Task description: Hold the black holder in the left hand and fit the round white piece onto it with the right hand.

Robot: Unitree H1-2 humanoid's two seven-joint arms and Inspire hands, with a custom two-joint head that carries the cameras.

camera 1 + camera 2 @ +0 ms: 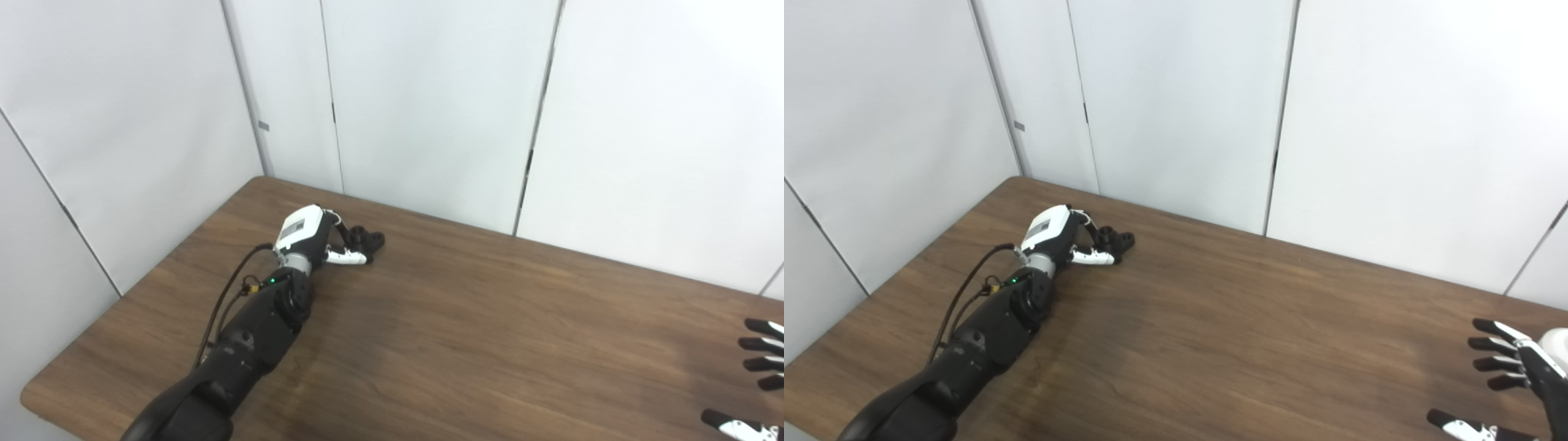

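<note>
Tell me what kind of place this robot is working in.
Probably a lab or test cell: a bare wood-grain table boxed in by plain white partition panels, with only the left hand at a black holder and the right hand waiting open.

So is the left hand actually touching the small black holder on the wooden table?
Touching. In the right eye view the left hand has fingers and thumb around the black holder, no gap showing. Whether it grips firmly is unclear.
</note>
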